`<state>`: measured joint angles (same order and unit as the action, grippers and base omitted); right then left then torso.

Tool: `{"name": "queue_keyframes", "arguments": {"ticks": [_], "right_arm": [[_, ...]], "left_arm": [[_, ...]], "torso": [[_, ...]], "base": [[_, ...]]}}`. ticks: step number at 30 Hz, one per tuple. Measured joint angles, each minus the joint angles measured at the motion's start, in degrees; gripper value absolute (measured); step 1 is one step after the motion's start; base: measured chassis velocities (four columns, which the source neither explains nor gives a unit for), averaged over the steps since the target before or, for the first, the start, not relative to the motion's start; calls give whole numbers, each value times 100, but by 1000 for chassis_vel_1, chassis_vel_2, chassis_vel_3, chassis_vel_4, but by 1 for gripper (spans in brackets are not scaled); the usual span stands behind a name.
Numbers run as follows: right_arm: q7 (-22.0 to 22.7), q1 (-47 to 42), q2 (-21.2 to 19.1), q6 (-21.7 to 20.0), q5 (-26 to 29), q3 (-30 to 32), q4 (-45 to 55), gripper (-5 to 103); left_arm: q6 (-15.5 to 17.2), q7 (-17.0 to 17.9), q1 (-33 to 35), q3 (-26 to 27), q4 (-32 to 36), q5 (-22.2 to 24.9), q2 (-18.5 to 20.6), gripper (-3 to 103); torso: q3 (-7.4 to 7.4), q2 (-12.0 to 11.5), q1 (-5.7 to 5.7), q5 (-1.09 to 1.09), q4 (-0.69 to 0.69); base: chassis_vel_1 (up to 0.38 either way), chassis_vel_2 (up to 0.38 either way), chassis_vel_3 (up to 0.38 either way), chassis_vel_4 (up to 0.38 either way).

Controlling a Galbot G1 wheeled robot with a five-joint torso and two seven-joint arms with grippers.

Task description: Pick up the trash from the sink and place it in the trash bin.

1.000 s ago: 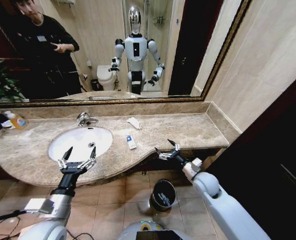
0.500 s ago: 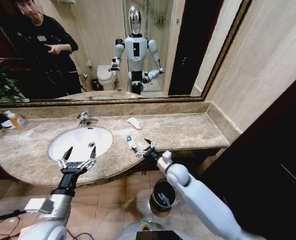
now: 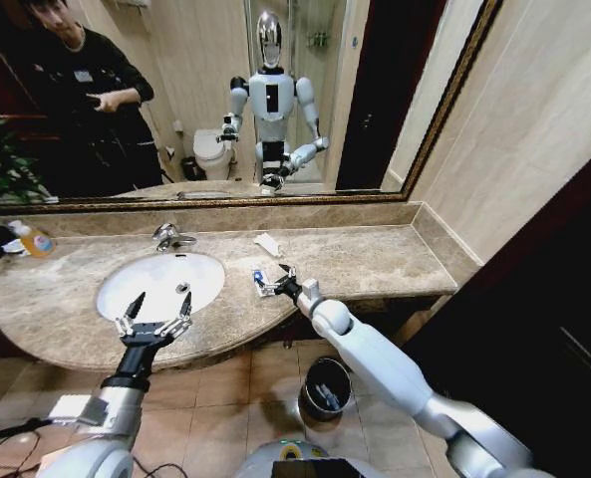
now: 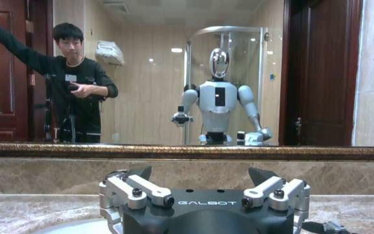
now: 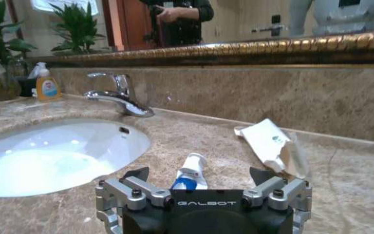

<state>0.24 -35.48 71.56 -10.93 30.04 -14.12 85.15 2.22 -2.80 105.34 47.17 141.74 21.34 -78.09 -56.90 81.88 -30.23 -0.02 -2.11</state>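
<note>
A small blue-white packet (image 3: 259, 276) lies on the marble counter just right of the white oval sink (image 3: 126, 289). My right gripper (image 3: 273, 282) hovers open right at it; in the right wrist view the packet (image 5: 192, 171) sits between the spread fingers of this gripper (image 5: 200, 179). A white sachet (image 3: 267, 244) lies farther back near the mirror, and I see the sachet (image 5: 269, 143) just beyond the packet. My left gripper (image 3: 153, 319) is open at the sink's front rim, holding nothing. The black trash bin (image 3: 325, 388) stands on the floor below the counter.
A chrome tap (image 3: 170, 237) stands behind the sink. An orange soap bottle (image 3: 34, 241) and a plant sit at the far left. The mirror reflects me and a person. The counter's curved front edge overhangs the tiled floor.
My right arm swung left from beyond the counter's front edge to over the blue-white packet. The left arm stayed put.
</note>
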Motion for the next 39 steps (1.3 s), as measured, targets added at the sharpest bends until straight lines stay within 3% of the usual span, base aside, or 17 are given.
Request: {"name": "queue_keyframes", "arguments": {"ticks": [8, 12, 16, 21, 31, 33, 37, 39], "right_arm": [[-337, 304, 115, -16, 125, -179, -469, 103], [-789, 482, 50, 89, 279, -302, -744, 87], [-1203, 616, 38, 251, 289, -342, -1008, 78], [-1220, 704, 121, 286, 268, -345, -1212, 82], [-1164, 742, 287, 216, 267, -359, -1262, 78], [-1157, 746, 322, 203, 266, -366, -1286, 75], [-1149, 756, 378, 207, 258, -384, -1345, 54], [-1149, 757, 379, 209, 254, -391, -1345, 54]], "left_arm": [[0, 0, 0, 0, 0, 0, 0, 100], [0, 0, 0, 0, 0, 0, 0, 100], [0, 0, 0, 0, 0, 0, 0, 100], [0, 0, 0, 0, 0, 0, 0, 100], [0, 0, 0, 0, 0, 0, 0, 100], [0, 0, 0, 0, 0, 0, 0, 100], [0, 0, 0, 0, 0, 0, 0, 100], [0, 0, 0, 0, 0, 0, 0, 100]], "torso": [[0, 0, 0, 0, 0], [0, 0, 0, 1, 0], [0, 0, 1, 1, 0], [0, 0, 1, 1, 0], [0, 0, 1, 1, 0], [0, 0, 1, 1, 0], [0, 1, 1, 1, 0], [0, 1, 1, 1, 0]], "base": [[0, 0, 0, 0], [0, 0, 0, 0], [0, 0, 0, 0], [0, 0, 0, 0], [0, 0, 0, 0], [0, 0, 0, 0], [0, 0, 0, 0], [0, 0, 0, 0]]}}
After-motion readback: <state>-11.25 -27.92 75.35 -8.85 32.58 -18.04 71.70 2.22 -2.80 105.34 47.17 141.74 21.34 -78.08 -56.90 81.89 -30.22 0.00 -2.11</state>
